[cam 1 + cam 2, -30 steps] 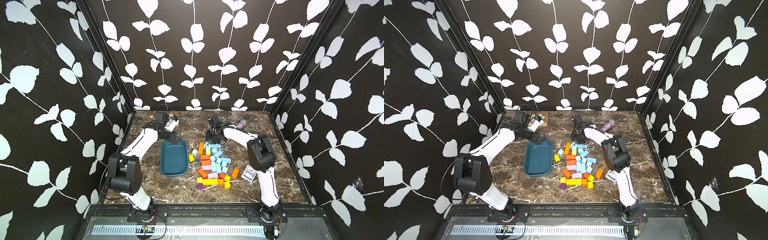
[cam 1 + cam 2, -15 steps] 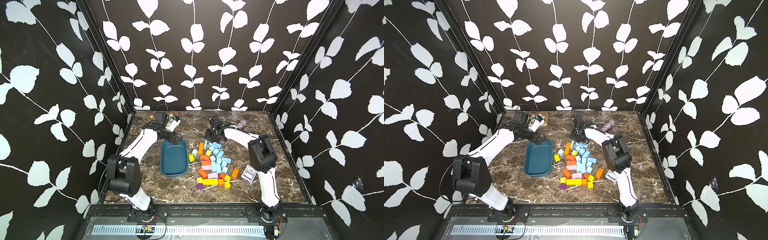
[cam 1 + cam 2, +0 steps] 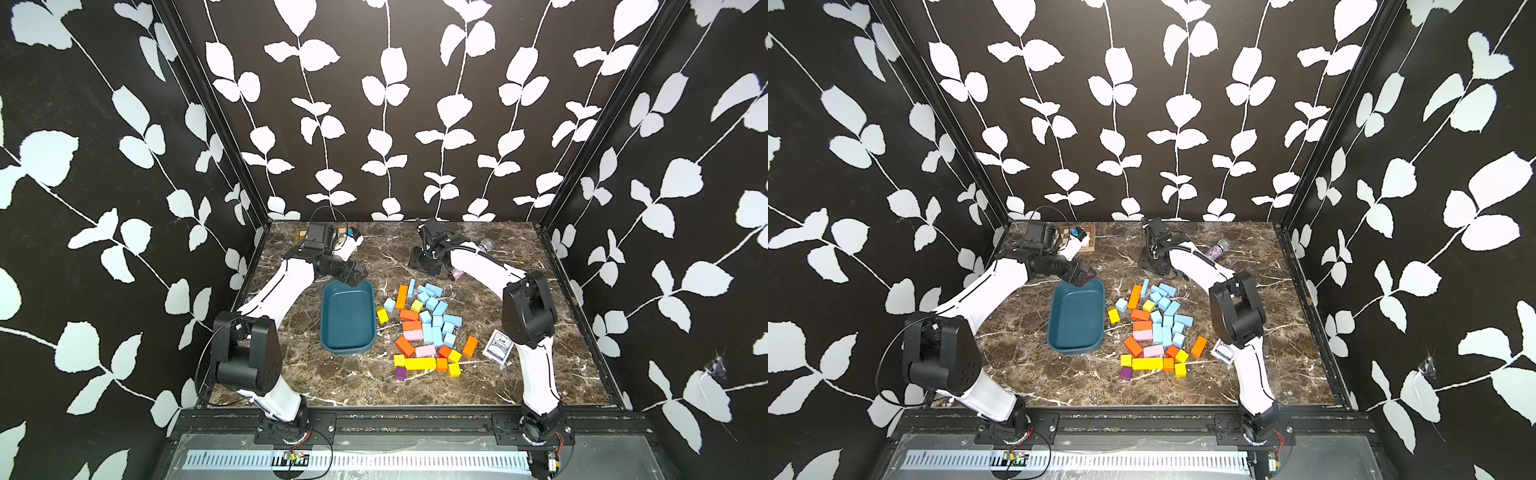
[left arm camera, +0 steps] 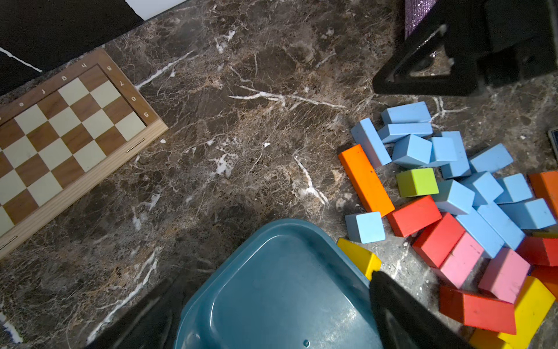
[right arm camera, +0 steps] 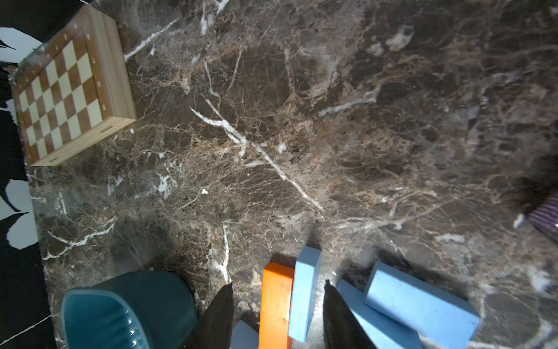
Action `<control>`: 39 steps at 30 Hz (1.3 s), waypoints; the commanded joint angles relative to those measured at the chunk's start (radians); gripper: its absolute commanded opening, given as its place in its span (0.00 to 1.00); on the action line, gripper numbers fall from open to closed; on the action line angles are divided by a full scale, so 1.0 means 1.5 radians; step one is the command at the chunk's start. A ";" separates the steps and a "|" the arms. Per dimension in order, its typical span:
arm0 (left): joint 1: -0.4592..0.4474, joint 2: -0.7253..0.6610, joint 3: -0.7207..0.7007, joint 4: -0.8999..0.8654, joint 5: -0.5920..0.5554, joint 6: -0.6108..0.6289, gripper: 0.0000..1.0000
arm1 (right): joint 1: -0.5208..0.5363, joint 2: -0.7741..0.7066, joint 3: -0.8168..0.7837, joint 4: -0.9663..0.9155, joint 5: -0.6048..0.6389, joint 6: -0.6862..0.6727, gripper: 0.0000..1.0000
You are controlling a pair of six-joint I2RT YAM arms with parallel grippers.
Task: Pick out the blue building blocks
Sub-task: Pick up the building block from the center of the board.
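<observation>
tray (image 3: pixel 329 316) empty, nothing sorted yet; blue blocks (image 3: pixel 436 309) all piled beside tray. left gripper (image 3: pixel 358 275) gaping over tray's far rim. right gripper (image 5: pixel 277 291) slack, jaws apart astride a blue brick (image 5: pixel 305 287) and an orange brick (image 5: pixel 275 305).

Dark brown marble on the counter (image 3: pixel 365 386), streaked with white and tan veins. Black on the walls (image 3: pixel 374 104), printed with white leaves on thin white stems. Plain dark teal on the tray (image 3: pixel 347 320), left of the pile. Matte light sky-blue blocks (image 3: pixel 439 308) through the far and middle pile, with orange blocks (image 3: pixel 402 296), yellow blocks (image 3: pixel 419 363) and pink blocks (image 3: pixel 412 335) mixed in, and one purple cube (image 3: pixel 400 373) at the near end. Brown and cream checks inside a pale wooden rim on the chessboard (image 4: pixel 60 136), far left. Blue-and-white ornament on the card pack (image 3: pixel 498 347), right. Purple glitter on the microphone (image 3: pixel 1214 250), far right.
</observation>
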 commanded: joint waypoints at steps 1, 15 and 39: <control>-0.004 -0.016 -0.005 0.011 0.004 -0.011 0.96 | 0.007 0.037 0.018 -0.028 -0.014 -0.001 0.46; -0.004 -0.014 -0.011 0.016 0.002 -0.012 0.97 | 0.010 0.085 0.026 -0.044 -0.022 -0.008 0.34; -0.040 0.004 0.011 0.138 0.135 -0.197 0.72 | 0.030 -0.204 -0.232 0.331 0.056 0.097 0.07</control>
